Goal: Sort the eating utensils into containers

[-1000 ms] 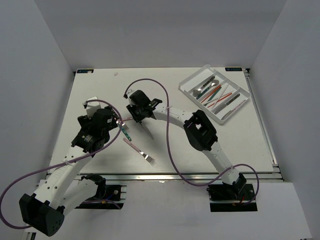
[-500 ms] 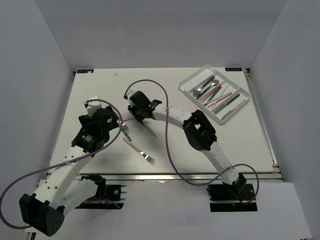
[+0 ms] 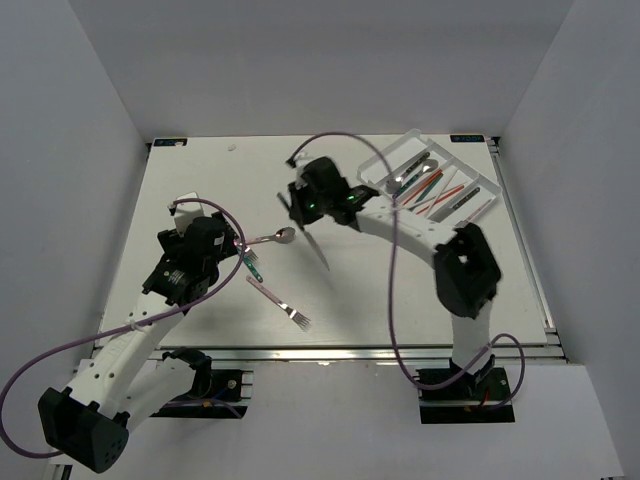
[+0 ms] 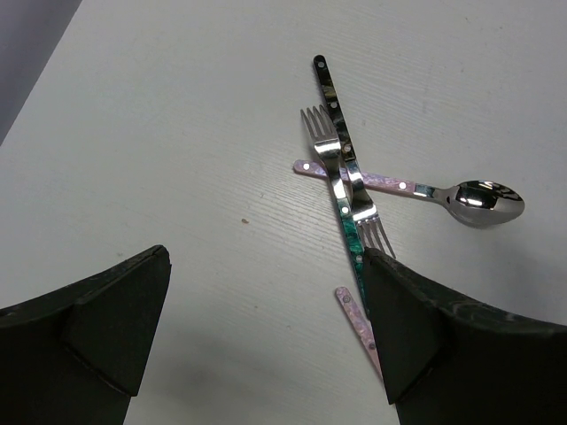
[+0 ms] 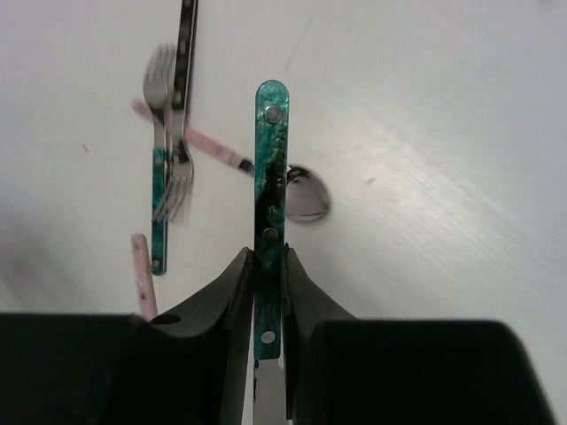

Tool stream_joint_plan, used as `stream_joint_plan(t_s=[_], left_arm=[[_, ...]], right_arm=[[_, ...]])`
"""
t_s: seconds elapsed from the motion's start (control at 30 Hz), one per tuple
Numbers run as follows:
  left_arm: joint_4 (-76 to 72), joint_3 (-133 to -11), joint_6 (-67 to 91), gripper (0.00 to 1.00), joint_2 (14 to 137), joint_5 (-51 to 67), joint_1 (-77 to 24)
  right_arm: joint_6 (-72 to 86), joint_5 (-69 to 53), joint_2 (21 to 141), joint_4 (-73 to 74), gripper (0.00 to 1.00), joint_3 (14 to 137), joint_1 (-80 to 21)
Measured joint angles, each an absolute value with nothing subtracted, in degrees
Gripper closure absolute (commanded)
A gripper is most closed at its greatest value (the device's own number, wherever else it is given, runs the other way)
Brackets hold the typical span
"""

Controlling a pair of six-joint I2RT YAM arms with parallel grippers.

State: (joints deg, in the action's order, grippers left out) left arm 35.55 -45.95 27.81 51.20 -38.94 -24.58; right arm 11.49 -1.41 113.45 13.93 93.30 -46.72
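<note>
White table (image 4: 159,133) holds three forks (image 4: 329,152), one spoon (image 4: 483,202); right pincer (image 5: 268,263) grips one knife (image 5: 270,159)

legible text: none in any view. small tag (image 3: 170,142) at the far left corner of the table (image 3: 190,190), and a second tag (image 3: 467,139) at the far right corner: the print is too small for you to read.
</note>
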Motion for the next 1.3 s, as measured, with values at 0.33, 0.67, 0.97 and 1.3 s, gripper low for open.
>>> stream_joint_plan(t_s=[0.33, 0.67, 0.97, 1.3], left_arm=[[35.53, -45.95, 27.79, 0.02, 50.06, -38.52, -24.53], [35.14, -45.95, 27.24, 0.02, 49.67, -36.82, -24.53], [34.70, -45.95, 27.00, 0.02, 49.67, -36.51, -24.53], [34.70, -45.95, 26.96, 0.02, 50.52, -36.23, -24.53]], right_arm=[[20.08, 1.34, 82.61, 8.36, 1.00, 75.61, -16.67], [29.85, 12.29, 83.15, 9.26, 1.00, 67.61, 6.02], [33.80, 17.52, 103.77, 8.60, 1.00, 74.91, 7.51], [35.16, 17.91, 108.60, 8.73, 0.58, 77.95, 7.55]])
